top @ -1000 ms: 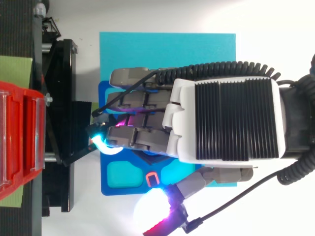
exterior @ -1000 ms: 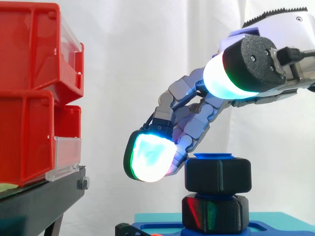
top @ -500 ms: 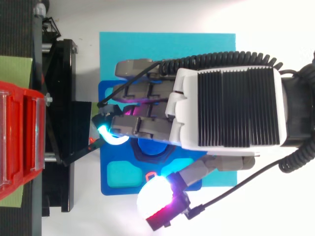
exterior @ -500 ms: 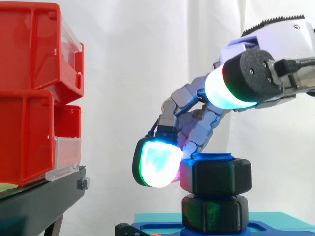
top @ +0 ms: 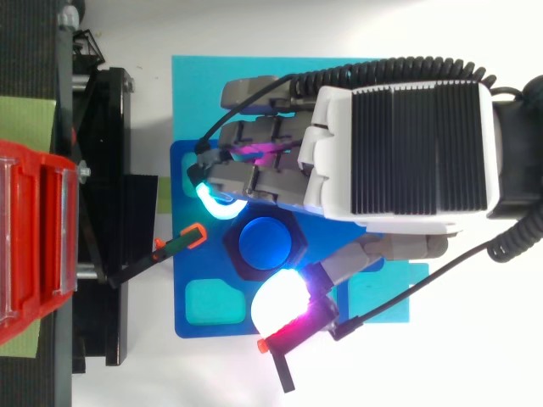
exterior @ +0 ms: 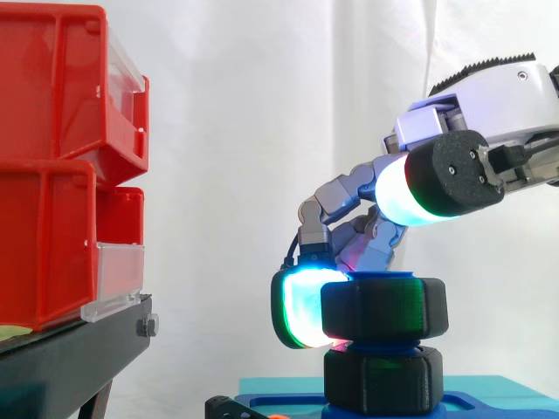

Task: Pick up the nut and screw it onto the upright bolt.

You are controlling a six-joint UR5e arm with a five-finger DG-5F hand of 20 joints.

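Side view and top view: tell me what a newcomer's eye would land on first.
The hand with its glowing pads stands out most. It sits in the middle, curled over a black nut, with one pad against the nut's side. The nut sits on an upright blue bolt. At the left edge, red bins are stacked on a black stand.

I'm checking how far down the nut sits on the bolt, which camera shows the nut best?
The side view: the nut shows in full profile, with a gap to the black piece beneath. The top view gives its hexagonal rim around the blue bolt, next to the hand.
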